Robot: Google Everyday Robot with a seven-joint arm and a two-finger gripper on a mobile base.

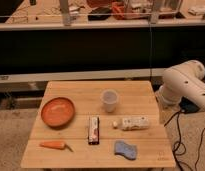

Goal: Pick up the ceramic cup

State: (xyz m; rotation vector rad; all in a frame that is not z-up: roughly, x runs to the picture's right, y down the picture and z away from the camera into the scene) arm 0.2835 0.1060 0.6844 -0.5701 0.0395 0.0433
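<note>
Small plain white handleless ceramic cup (110, 100) stands upright on light wooden slatted table (146, 97), rear centre, touching nothing. From the cup: round orange bowl (58, 111) at 9 o'clock, well apart. White flat rectangular packet (94, 130) with black edges at 7 o'clock, near. White bottle-like object (133, 123) lying on its side at 4 o'clock, near. Blue wavy sponge (125, 149) at 5 o'clock by front edge. Orange carrot (53, 145) at 8 o'clock, front left. White robot arm (185, 85) at 3 o'clock, off the table's right edge. Grip state cannot be told.
</note>
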